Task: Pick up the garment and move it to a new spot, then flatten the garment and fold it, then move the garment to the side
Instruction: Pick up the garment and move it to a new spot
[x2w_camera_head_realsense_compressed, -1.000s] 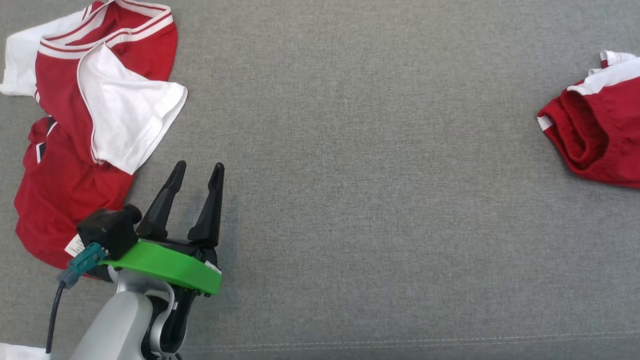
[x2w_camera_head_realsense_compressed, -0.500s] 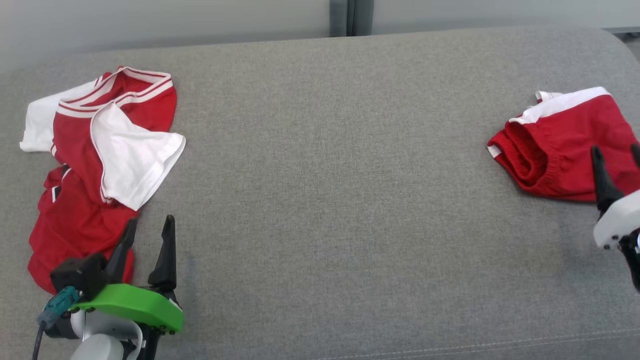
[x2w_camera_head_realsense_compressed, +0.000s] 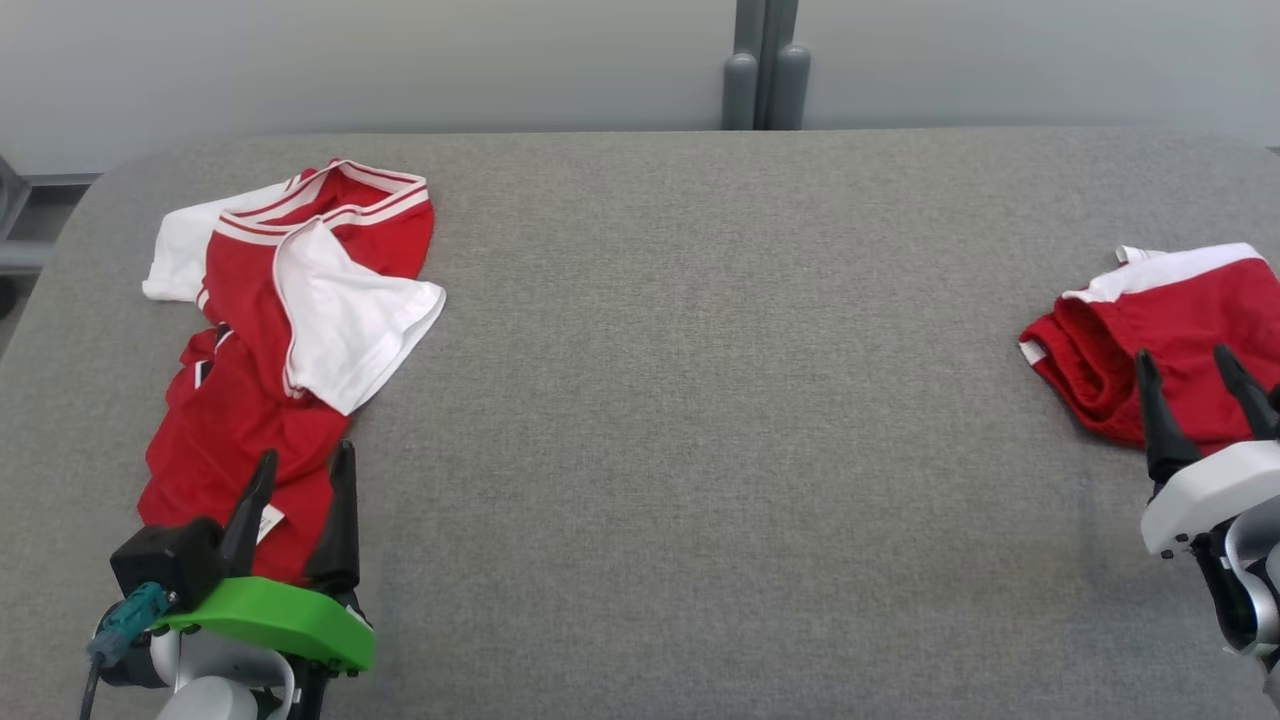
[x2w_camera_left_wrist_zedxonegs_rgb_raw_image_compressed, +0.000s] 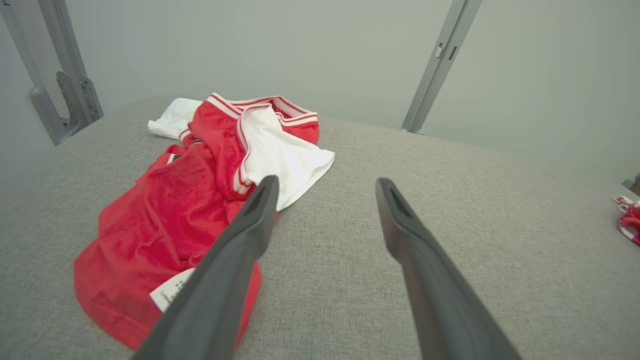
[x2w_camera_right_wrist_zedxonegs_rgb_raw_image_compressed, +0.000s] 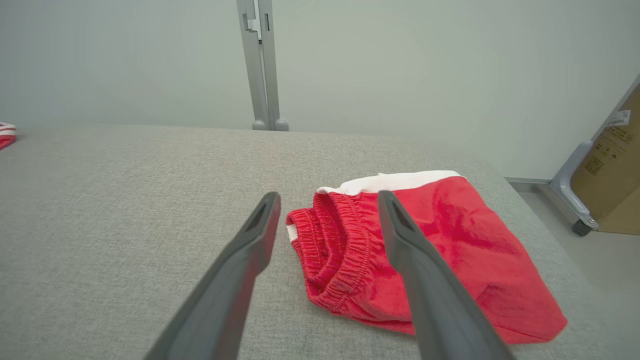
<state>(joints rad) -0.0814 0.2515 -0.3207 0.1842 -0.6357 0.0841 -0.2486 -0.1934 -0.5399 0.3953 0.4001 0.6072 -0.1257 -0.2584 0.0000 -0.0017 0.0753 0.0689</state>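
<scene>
The crumpled red and white shirt (x2w_camera_head_realsense_compressed: 240, 430) lies at the left of the grey table (x2w_camera_head_realsense_compressed: 700, 400). The left fingers (x2w_camera_head_realsense_compressed: 338, 520) are open at its bottom edge, holding nothing. Folded red shorts (x2w_camera_head_realsense_compressed: 1150, 310) lie at the right. The right fingers (x2w_camera_head_realsense_compressed: 1155, 425) are open there, empty too.

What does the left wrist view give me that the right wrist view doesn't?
Left wrist view: the open left hand by the crumpled red-and-white jersey, its white label showing. Right wrist view: the open right hand facing the red shorts, plus a cardboard box. Both: the grey fabric surface, with the other garment a sliver at the edge.
</scene>
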